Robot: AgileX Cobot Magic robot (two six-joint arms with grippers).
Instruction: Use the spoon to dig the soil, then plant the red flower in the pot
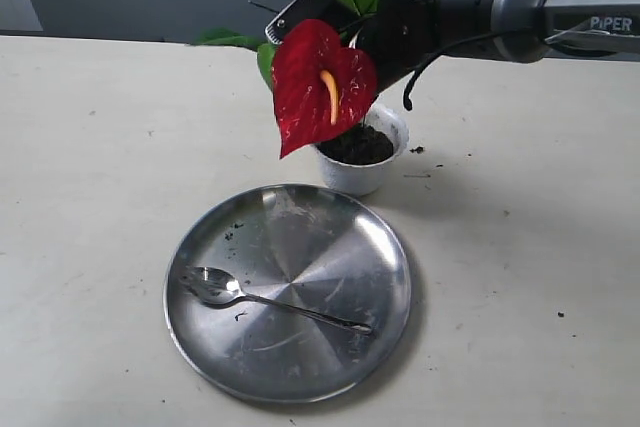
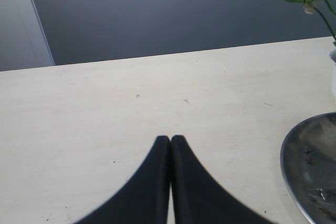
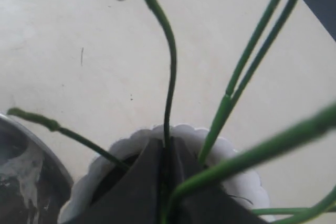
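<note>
In the pot (image 1: 362, 175), soil (image 1: 356, 145); right claw (image 3: 164, 153) clamped on red flower (image 1: 322, 82); spoon (image 1: 262, 298) on plate (image 1: 380, 237).

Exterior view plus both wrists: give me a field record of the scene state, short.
red flower: held by right gripper over the pot, bloom facing the camera
stems: run down between the shut fingers toward the soil
spoon: lying on steel plate, bowl to the view's left
left gripper: shut, empty, above bare table
spill: crumbs of soil on table right of pot
</note>
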